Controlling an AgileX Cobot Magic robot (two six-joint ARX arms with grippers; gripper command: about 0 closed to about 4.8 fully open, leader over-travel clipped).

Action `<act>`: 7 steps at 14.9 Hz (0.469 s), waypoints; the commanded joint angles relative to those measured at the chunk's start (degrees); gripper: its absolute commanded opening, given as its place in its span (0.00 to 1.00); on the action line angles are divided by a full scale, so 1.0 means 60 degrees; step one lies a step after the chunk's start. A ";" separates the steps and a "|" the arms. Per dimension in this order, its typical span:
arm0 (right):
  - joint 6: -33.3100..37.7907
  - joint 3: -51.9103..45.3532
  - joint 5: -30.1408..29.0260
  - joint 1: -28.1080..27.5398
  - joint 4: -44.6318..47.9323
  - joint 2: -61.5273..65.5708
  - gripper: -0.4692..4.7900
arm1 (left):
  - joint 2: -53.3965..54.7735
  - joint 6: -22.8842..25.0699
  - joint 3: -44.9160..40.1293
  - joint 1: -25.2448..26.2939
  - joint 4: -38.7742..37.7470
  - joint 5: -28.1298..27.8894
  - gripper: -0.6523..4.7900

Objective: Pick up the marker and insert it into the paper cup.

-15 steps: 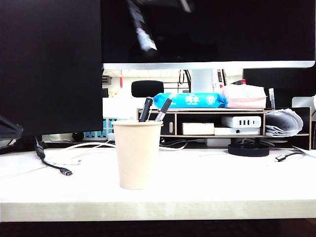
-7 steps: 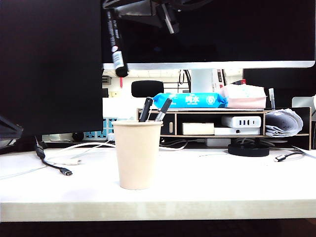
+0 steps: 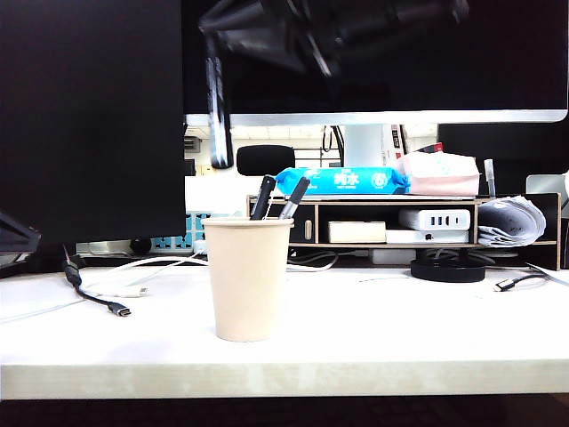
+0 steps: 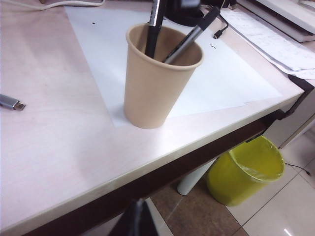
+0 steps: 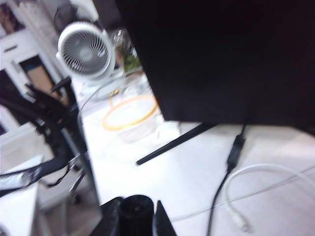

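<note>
in the upper left of the exterior frame the marker [image 3: 217,111] was held upright, clamped in the right tool [image 5: 135,211], above and left of the paper cup [image 3: 248,277]. insertion remained undone. the left tool was partly seen at the far left edge.

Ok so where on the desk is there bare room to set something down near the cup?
Bare desktop lies right of the paper cup, up to the black round base, and along the front edge. Left is crowded by the black cable. The right claw holds the marker above.
</note>
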 commanded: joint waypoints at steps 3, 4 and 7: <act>-0.0313 -0.1129 0.0976 -0.0036 0.1909 -0.0025 0.19 | 0.0000 0.0051 0.0007 0.0000 0.0044 -0.0033 0.11; -0.0568 -0.1155 0.1002 -0.0036 0.1880 -0.0025 0.19 | 0.0000 0.0047 0.0007 0.0000 0.0044 -0.0033 0.11; -0.0783 -0.1271 0.1290 -0.0033 0.1993 -0.0022 0.19 | 0.0000 0.0047 0.0007 0.0000 0.0047 -0.0033 0.11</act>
